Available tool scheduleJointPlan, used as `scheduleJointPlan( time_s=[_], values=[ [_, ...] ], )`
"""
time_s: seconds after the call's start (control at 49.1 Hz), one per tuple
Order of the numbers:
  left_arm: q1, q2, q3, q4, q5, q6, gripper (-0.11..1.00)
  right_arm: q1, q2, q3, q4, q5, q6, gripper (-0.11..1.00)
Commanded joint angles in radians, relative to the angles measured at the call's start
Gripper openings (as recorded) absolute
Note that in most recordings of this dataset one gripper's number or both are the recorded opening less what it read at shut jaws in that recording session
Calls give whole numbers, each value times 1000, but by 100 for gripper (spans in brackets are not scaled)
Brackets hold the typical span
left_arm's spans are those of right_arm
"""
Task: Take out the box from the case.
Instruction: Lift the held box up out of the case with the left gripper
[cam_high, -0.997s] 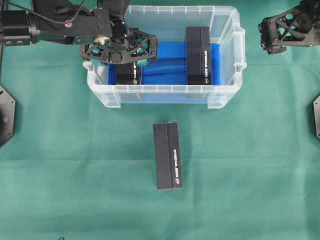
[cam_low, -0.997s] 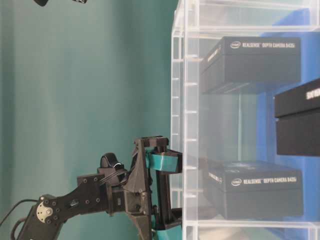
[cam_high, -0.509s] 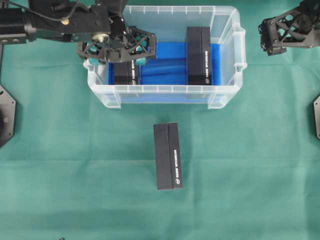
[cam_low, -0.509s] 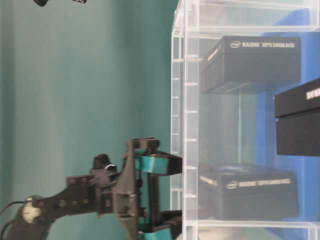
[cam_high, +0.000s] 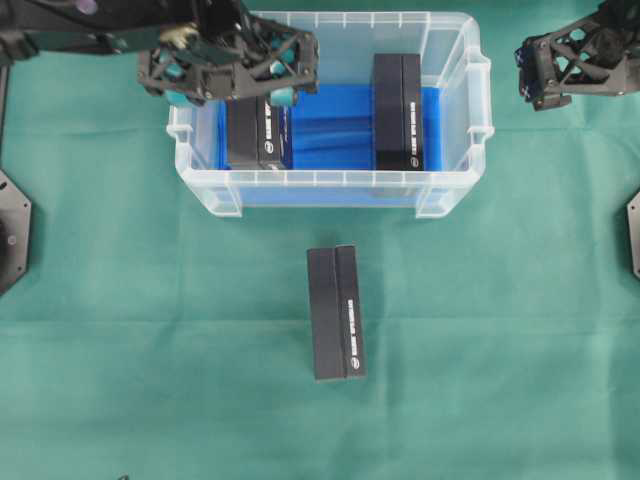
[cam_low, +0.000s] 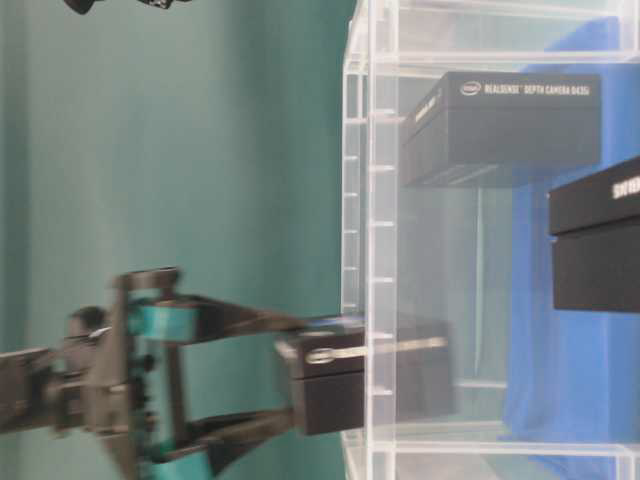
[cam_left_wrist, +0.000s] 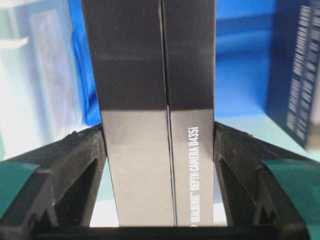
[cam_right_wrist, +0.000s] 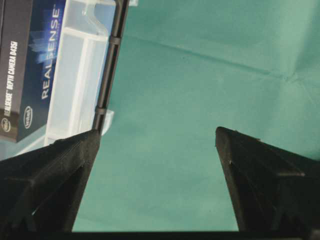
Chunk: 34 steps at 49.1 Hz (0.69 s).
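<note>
The case (cam_high: 330, 180) is a clear plastic bin with a blue cloth on its bottom. My left gripper (cam_high: 250, 98) is shut on the middle of a black box (cam_high: 258, 140) at the case's left side. That box (cam_low: 335, 375) hangs raised, partly above the rim, in the table-level view. In the left wrist view the box (cam_left_wrist: 157, 100) fills the gap between both fingers (cam_left_wrist: 82, 160). A second black box (cam_high: 398, 112) lies in the case's right half. My right gripper (cam_high: 560, 65) is open and empty, beyond the case's right end; its wrist view shows only green cloth between its fingers (cam_right_wrist: 60, 170).
A third black box (cam_high: 335, 312) lies on the green cloth in front of the case. The case's corner (cam_right_wrist: 82, 75) and the second box (cam_right_wrist: 25, 60) show at the left of the right wrist view.
My left gripper has risen with the black box, lifting it off the blue cloth toward the rim. The right arm has not moved.
</note>
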Motion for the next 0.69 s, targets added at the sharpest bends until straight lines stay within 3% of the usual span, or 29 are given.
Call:
scheduleJointPlan(
  time_s=[0.0,0.244,0.672],
  values=[
    [-8,-52,-80,2,61,2,60,3,-5,-11,-3,-6,2,93],
    [-12,-61,-206,3,183,17,60,3,-6,-11,-3,-23,2,93],
    [-31,-52,-344,3,284,26,60,8,-6,-11,-3,-23,5,93]
  ],
)
